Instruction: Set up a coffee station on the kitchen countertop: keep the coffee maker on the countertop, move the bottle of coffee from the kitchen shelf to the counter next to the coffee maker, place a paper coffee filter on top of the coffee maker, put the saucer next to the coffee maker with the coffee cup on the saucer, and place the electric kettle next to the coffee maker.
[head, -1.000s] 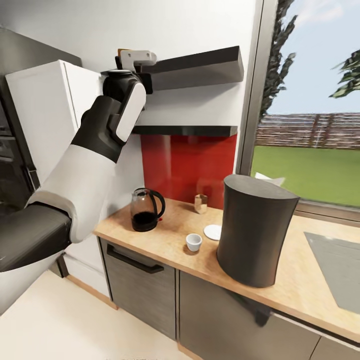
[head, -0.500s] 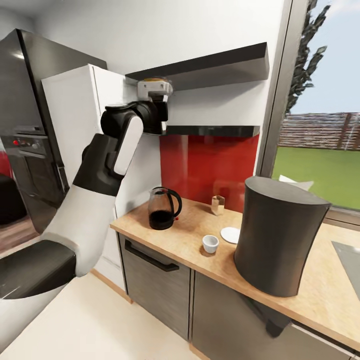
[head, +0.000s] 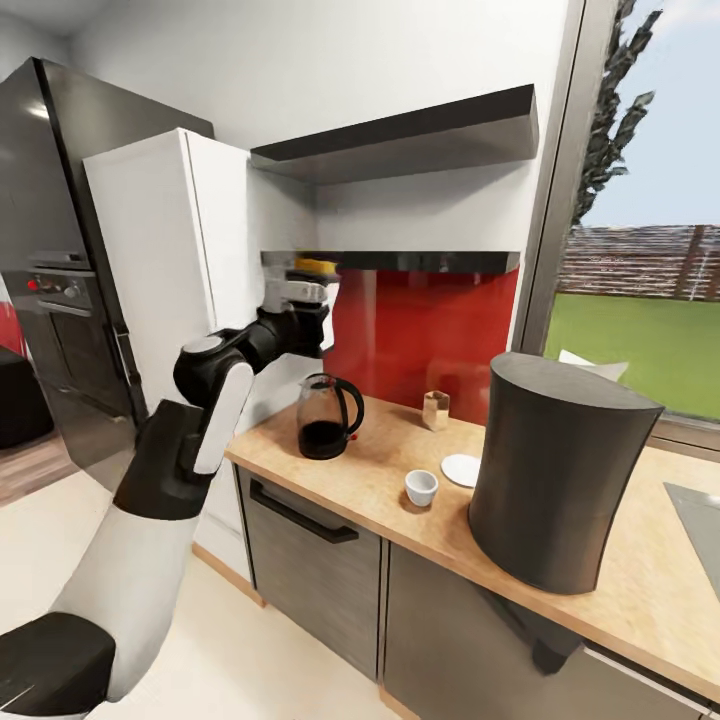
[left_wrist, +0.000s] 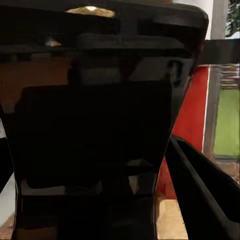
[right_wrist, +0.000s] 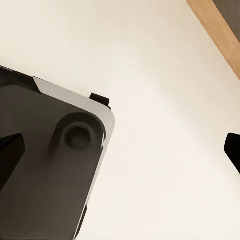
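My left gripper (head: 305, 296) is shut on the bottle of coffee (head: 316, 266), held in the air just under the lower shelf, above the electric kettle (head: 326, 416). The yellow cap shows above the fingers. The dark bottle (left_wrist: 90, 140) stands close up in the left wrist view. On the kitchen countertop (head: 385, 510) stand the kettle, the coffee cup (head: 420, 487), the saucer (head: 462, 470) and the tall coffee maker (head: 560, 470). A white paper coffee filter (head: 592, 366) peeks out behind the coffee maker. My right gripper (right_wrist: 120, 152) is open over the floor.
A small beige box (head: 435, 410) stands by the red backsplash. Two dark wall shelves (head: 400, 140) hang above the counter. A white cabinet (head: 150, 260) and a dark oven column (head: 60, 280) stand at left. A sink (head: 700, 520) is inset at right.
The camera shifted at first. My left arm then came down from the upper shelf with the bottle in its grip, to just under the lower shelf.
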